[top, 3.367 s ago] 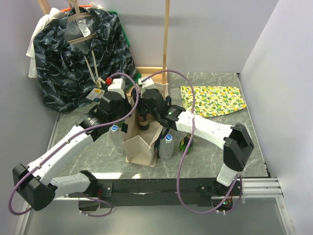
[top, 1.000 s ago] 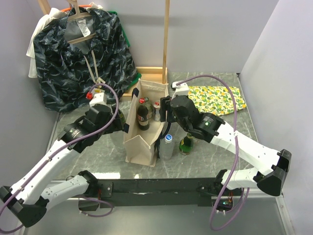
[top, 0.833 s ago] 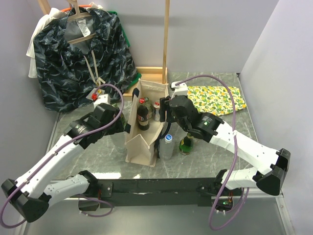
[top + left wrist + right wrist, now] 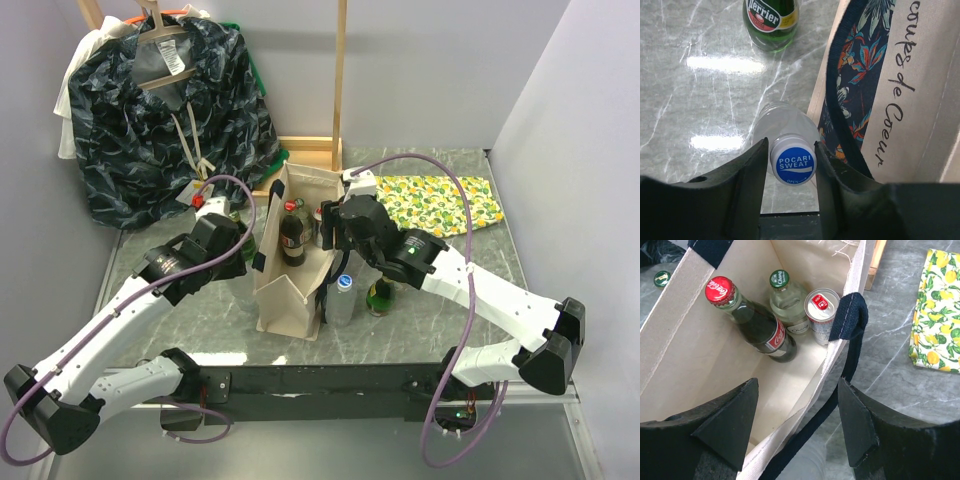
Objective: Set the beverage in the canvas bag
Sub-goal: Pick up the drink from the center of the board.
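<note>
The tall beige canvas bag [image 4: 290, 300], mid-frame on the grey marbled desk [image 4: 700, 100], already holds a red-capped cola bottle [image 4: 752, 322], a green-capped clear bottle [image 4: 787, 300] and a silver can [image 4: 822, 310]. The left tool [image 4: 791, 150] hugs the blue cap of a clear plastic Pocari Sweat bottle [image 4: 785, 122] standing just outside the bag, though whether it pinches I cannot tell; the right tool [image 4: 797, 415] gapes wide and empty over the bag's mouth, so this bottle's lift and drop remain
</note>
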Available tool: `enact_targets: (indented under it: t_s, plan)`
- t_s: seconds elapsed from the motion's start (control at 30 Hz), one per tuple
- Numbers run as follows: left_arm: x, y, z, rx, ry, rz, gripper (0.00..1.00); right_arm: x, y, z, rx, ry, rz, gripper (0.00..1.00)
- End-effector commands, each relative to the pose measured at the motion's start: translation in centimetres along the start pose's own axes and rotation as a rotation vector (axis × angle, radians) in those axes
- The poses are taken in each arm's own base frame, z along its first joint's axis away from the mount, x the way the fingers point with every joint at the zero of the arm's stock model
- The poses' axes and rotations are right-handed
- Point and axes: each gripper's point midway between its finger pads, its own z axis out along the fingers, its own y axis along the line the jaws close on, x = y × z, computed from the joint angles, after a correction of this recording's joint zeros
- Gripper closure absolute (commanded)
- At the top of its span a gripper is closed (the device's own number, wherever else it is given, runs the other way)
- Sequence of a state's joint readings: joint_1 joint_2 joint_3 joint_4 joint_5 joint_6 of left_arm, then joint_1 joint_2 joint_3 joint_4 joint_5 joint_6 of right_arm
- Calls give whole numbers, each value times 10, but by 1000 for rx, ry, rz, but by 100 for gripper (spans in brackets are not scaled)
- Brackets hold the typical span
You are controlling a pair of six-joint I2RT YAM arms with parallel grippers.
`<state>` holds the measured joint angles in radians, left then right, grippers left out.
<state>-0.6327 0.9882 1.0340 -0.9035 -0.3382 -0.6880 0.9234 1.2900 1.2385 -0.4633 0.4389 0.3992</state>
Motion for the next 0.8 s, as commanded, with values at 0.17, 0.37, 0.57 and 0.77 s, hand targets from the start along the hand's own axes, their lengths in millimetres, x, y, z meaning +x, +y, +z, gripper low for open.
enact_targets:
  t_s: [0.17,0.37,0.57,0.77]
  plan:
    - [3,-1,8,-6,17,50,74,-13,3,-9,-22,-48,24,29]
    - [-2,-3,8,1,10,64,99,-13,-1,-11,-12,-51,28,29]
    - [-31,-10,-15,49,-95,45,99,-14,-3,-13,-4,-58,29,29]
    - [-52,-14,-36,81,-164,28,99,-14,-5,-12,12,-49,26,29]
